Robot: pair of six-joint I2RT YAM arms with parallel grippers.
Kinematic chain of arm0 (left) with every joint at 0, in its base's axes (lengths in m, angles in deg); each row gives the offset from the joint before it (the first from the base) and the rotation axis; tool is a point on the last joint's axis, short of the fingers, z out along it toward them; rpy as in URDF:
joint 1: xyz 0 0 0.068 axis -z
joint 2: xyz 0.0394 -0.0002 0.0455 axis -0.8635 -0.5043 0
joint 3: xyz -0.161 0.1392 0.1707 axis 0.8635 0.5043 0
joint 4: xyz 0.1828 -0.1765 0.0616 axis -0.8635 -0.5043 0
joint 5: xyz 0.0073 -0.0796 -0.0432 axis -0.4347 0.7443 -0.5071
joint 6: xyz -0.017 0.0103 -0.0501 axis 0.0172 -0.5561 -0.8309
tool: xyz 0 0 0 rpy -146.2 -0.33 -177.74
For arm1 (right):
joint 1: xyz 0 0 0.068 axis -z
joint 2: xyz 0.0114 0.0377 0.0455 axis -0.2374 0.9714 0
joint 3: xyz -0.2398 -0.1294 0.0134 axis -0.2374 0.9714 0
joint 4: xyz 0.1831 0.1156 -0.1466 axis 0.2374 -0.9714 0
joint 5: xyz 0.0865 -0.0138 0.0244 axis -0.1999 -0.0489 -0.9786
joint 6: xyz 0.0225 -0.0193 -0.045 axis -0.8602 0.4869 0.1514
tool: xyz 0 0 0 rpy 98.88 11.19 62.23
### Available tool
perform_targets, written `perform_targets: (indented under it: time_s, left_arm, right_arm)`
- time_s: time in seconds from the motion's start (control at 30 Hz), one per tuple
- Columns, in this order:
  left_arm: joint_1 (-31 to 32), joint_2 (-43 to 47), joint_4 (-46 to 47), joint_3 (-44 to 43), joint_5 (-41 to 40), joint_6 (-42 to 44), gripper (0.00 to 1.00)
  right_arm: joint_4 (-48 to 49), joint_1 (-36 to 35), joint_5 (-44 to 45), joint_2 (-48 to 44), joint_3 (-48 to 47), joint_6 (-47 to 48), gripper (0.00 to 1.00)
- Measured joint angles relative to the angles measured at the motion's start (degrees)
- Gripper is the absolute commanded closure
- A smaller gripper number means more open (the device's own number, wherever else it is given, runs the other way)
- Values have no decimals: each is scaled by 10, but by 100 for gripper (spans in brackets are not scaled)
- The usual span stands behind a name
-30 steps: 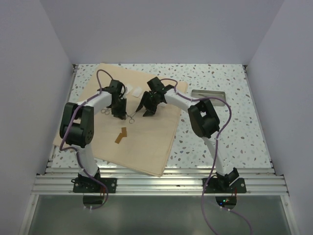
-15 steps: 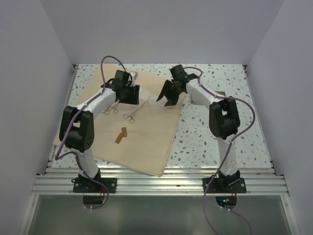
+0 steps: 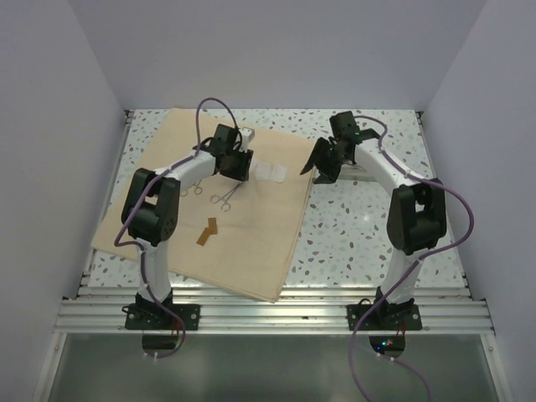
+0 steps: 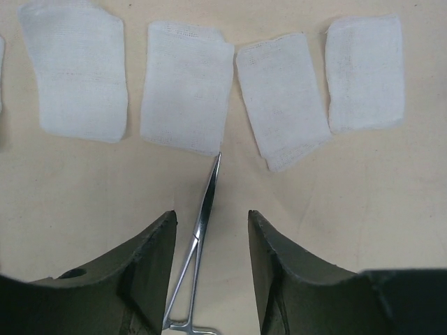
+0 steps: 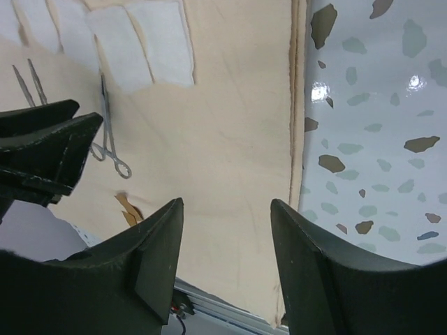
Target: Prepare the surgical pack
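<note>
The tan fabric sheet (image 3: 251, 234) of the surgical pack lies spread over the left half of the table. On it sits a row of several white gauze squares (image 4: 187, 84), with steel forceps (image 4: 202, 227) just below them. My left gripper (image 4: 211, 220) hangs open over these forceps; they lie flat between the fingers, untouched. A second pair of forceps (image 3: 194, 188) lies further left. My right gripper (image 5: 227, 206) is open and empty above the sheet's right edge (image 5: 297, 105).
A small brown strip (image 3: 208, 232) lies on the sheet nearer the front. The grey metal tray (image 3: 358, 175) sits on the speckled table (image 3: 360, 226) at the back right, mostly hidden by my right arm. White walls close in three sides.
My left gripper has left the forceps lying on the sheet and moved back toward the gauze, its jaws wider. The right arm has swung right, off the sheet's middle to its right edge.
</note>
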Motion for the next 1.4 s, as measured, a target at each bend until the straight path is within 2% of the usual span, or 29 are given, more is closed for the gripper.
perform_targets:
  time_s: [0.23, 0.53, 0.63, 0.73, 0.9, 1.4]
  left_arm:
    - [2, -23, 3, -4, -6, 12, 55]
    - [22, -41, 11, -5, -43, 26, 66]
    - [24, -44, 13, -7, -57, 30, 76]
    - [24, -46, 14, -9, -67, 34, 92]
    - [23, -46, 12, -10, -69, 35, 100]
    - [-1, -23, -73, -15, -32, 19, 100]
  right_arm:
    - [2, -1, -4, 0, 16, 5, 44]
    - [7, -4, -13, 0, 16, 8, 44]
    - [6, -11, -12, 3, 11, 11, 44]
    - [6, -24, -12, 11, 0, 13, 44]
    - [22, -67, -14, 37, -21, 19, 44]
    - [276, -155, -64, 90, 48, 8, 58]
